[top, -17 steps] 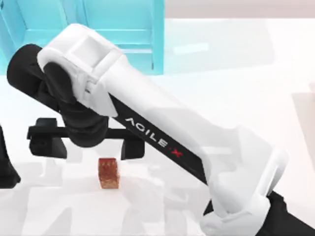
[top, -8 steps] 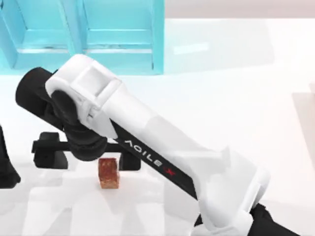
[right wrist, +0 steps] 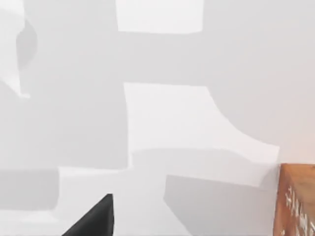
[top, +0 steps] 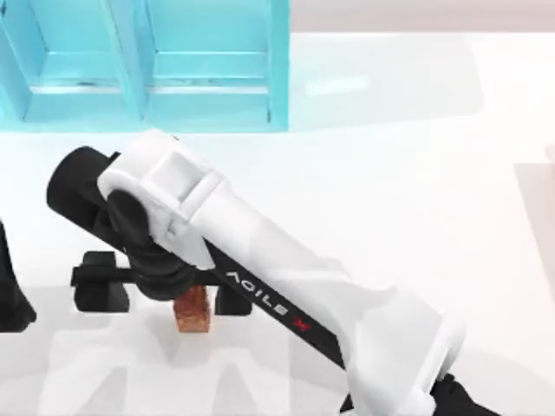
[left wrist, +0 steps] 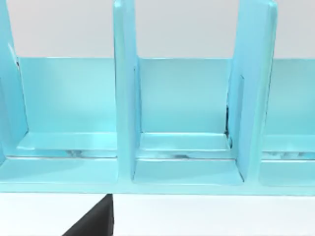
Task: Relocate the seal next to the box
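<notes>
The seal stands on the white table near its front left, partly under the right end effector, whose spread fingers stand released with the seal between them, untouched. The right arm slants down from the front right, lettered "AGILE X". The turquoise box sits well apart at the table's back left, and the left arm is parked at the left edge.
</notes>
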